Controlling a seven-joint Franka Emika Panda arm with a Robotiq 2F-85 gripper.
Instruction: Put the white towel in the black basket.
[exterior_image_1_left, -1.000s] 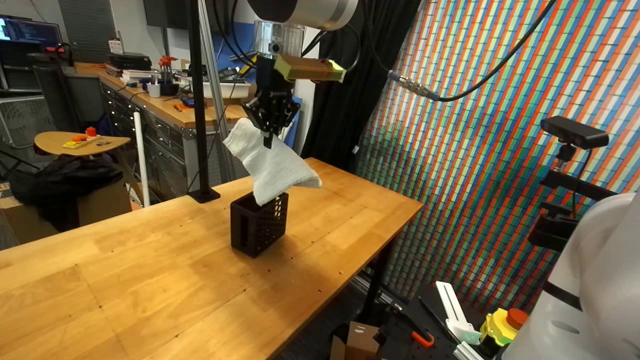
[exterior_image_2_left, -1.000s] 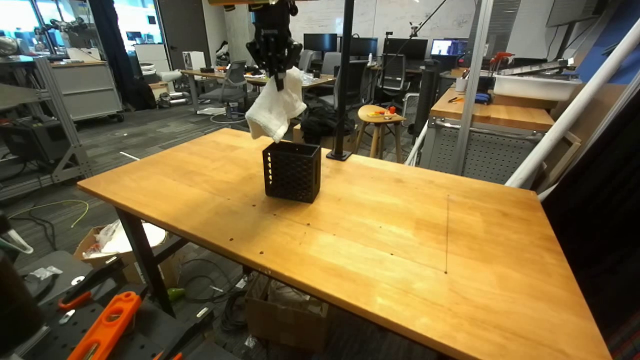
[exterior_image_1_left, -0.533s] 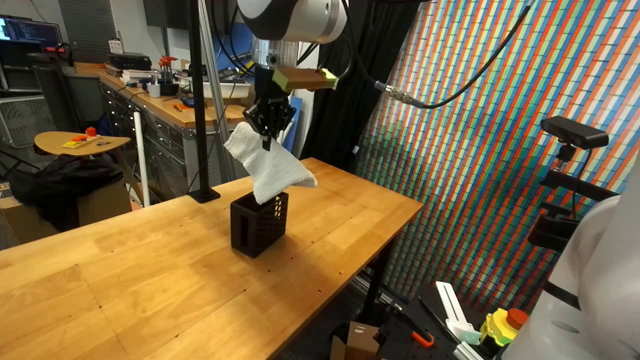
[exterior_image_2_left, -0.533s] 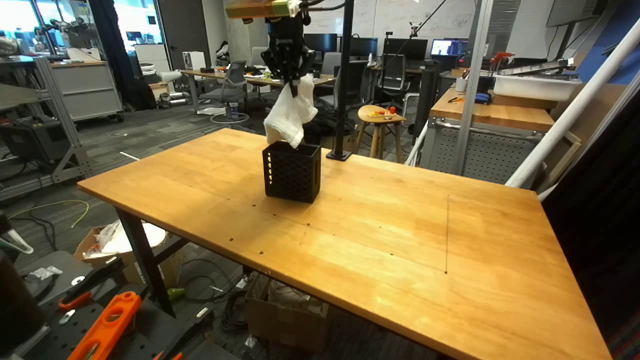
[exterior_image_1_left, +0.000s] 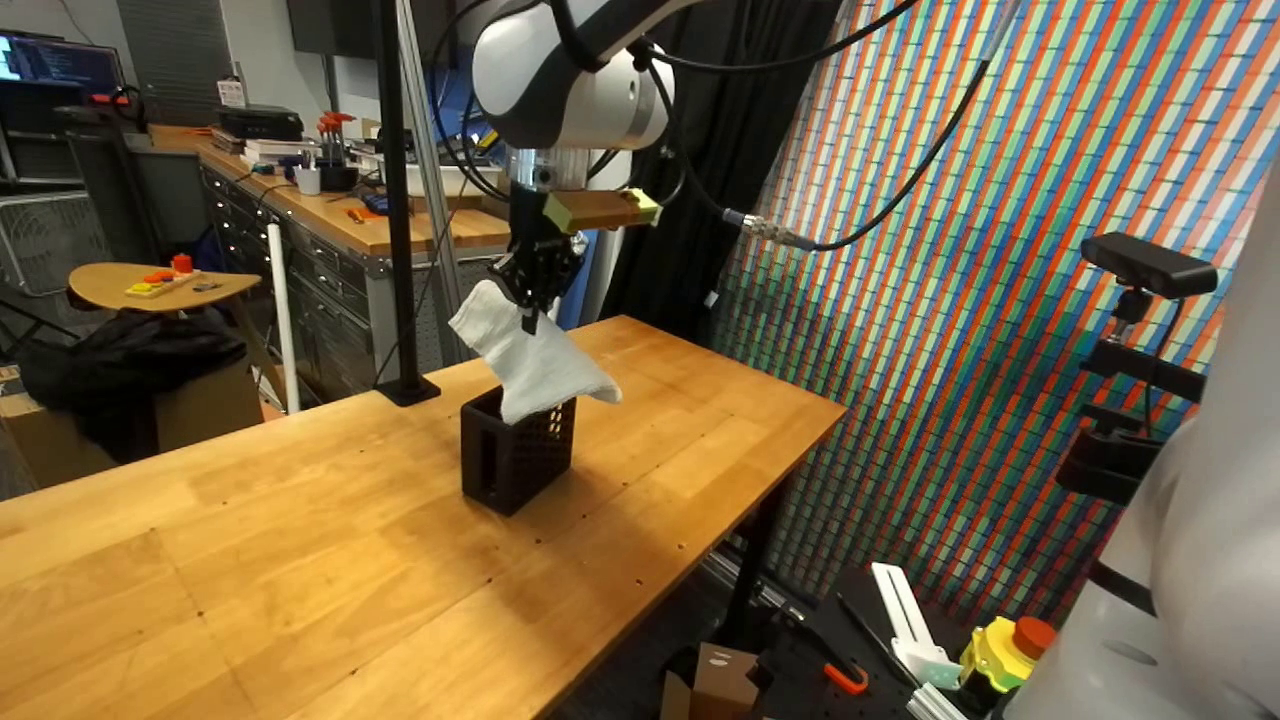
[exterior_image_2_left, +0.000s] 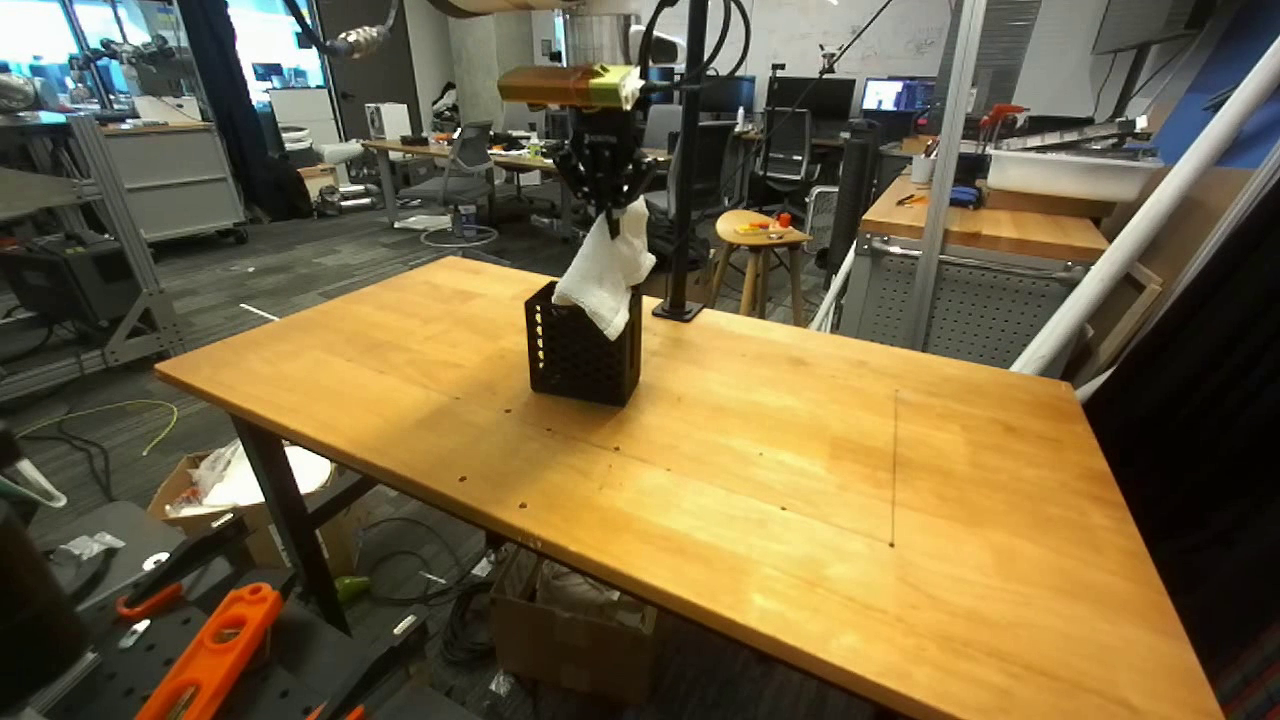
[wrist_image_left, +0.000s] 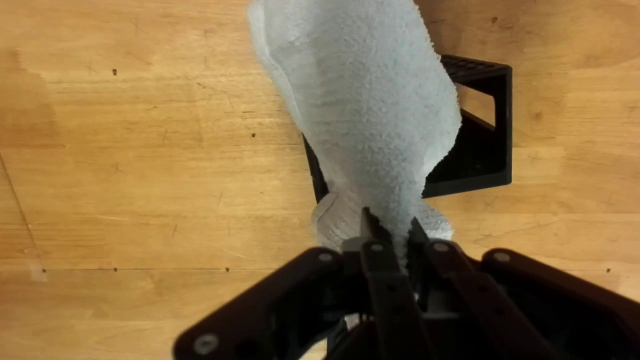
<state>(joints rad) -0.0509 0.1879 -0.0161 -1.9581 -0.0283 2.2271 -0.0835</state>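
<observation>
Your fingers (exterior_image_1_left: 529, 320) are pinched close together on the white towel (exterior_image_1_left: 540, 368), which hangs from them over the black basket (exterior_image_2_left: 580, 368). In an exterior view, the towel's lower corner (exterior_image_2_left: 610, 322) shows in front of the basket's near wall; you cannot tell whether cloth and rim touch. In the wrist view, you see part of the basket's opening to the right of the towel. The basket stands upright on the tabletop (exterior_image_2_left: 800, 430).
</observation>
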